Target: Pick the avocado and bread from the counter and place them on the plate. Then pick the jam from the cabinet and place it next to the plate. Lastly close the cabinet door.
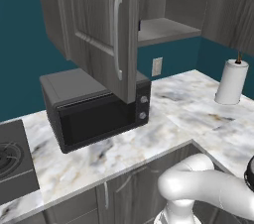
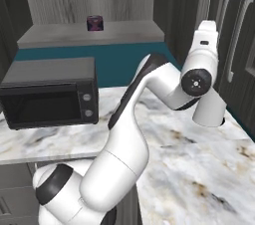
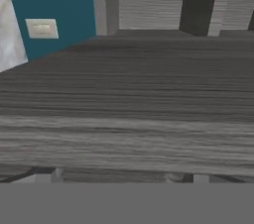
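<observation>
Whether the gripper's jaws are spread or pressed together I cannot tell; the hand view looks closely at a dark wood-grain panel (image 3: 127, 94), with a wall socket (image 3: 41, 28) on the teal wall beyond. The arm (image 2: 149, 94) reaches up over the counter (image 1: 188, 104) toward the cabinet (image 2: 89, 35). The step in hand looks like closing the cabinet door, with a small dark purple jar standing alone near the middle of the shelf's back edge, untouched. The next move likely calls for pushing the cabinet's right door shut, clear of the left door (image 1: 99, 34), which stands swung wide above the microwave (image 1: 94, 109).
</observation>
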Controlling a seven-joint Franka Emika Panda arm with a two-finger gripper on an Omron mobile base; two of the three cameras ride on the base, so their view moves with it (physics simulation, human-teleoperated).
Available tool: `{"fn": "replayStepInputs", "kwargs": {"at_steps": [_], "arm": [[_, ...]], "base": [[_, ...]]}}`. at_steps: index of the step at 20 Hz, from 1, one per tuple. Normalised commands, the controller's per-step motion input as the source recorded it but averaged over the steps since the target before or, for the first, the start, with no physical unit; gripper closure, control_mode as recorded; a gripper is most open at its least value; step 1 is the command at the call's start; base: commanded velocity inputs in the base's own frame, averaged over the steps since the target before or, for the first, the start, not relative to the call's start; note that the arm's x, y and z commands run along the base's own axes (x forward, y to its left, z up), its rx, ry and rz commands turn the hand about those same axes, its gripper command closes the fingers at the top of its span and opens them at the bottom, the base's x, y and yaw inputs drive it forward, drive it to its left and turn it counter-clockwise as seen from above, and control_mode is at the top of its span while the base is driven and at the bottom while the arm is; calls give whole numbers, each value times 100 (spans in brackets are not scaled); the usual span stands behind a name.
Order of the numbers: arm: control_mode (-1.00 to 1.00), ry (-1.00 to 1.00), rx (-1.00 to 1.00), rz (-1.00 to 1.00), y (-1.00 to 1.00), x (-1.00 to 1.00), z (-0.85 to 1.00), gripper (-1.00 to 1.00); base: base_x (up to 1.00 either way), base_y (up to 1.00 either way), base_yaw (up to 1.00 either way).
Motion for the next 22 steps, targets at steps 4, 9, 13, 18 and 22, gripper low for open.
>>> {"fn": "replayStepInputs", "kwargs": {"at_steps": [4,9,13,18,22], "arm": [[-100,0,-2,0,13,23,-3,-100],[-100,-1,-11,1,59,-20,-2,-100],[-100,-2,-18,3,76,-21,-3,-100],[-100,-1,-20,0,74,-6,-2,-100],[-100,0,-18,0,65,0,0,-100]], "base": [[0,0,0],[0,0,0],[0,0,0],[0,0,0],[0,0,0]]}}
